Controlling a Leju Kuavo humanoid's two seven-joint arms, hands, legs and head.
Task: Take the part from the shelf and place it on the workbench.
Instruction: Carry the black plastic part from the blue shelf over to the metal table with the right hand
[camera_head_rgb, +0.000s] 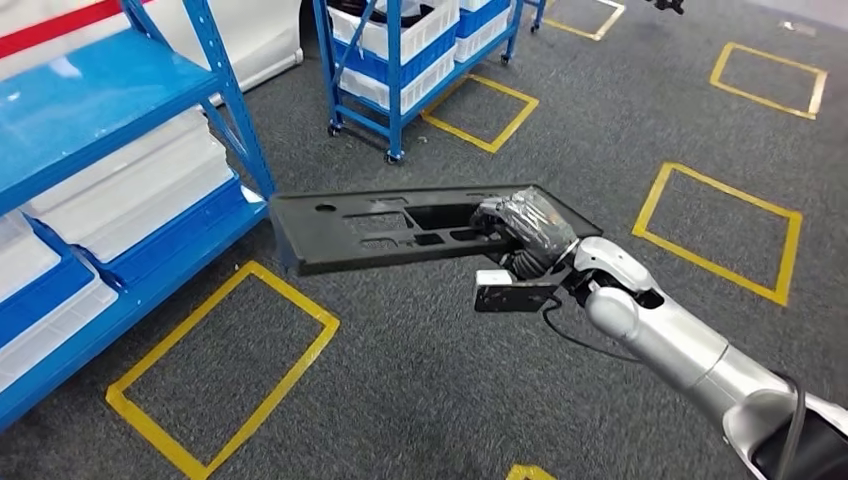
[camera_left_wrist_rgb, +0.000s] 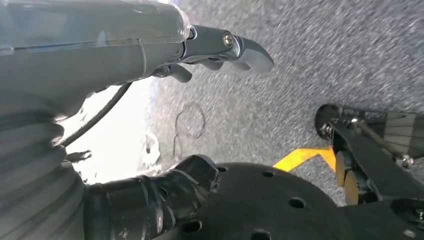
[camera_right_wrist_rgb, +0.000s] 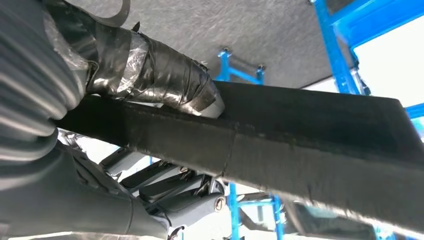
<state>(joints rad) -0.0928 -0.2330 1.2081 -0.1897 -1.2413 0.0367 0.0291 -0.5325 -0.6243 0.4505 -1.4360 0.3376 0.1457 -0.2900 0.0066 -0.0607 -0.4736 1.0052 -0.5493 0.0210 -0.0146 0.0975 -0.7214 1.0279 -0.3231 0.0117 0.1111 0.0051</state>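
- Grey carpet floor (camera_head_rgb: 420, 400) spreads across most of what I see from my head.
- Yellow tape rectangles mark it: one at lower left (camera_head_rgb: 222, 370), one at right (camera_head_rgb: 722, 232), one at upper right (camera_head_rgb: 770, 78), one at top centre (camera_head_rgb: 482, 112).
- A blue wheeled rack (camera_head_rgb: 395, 60) at top centre carries white and blue bins (camera_head_rgb: 400, 30).
- White bins (camera_head_rgb: 130, 185) sit at left.

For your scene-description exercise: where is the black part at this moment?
In the head view, the black part is held by the right hand above the grey floor, just right of the blue shelf.
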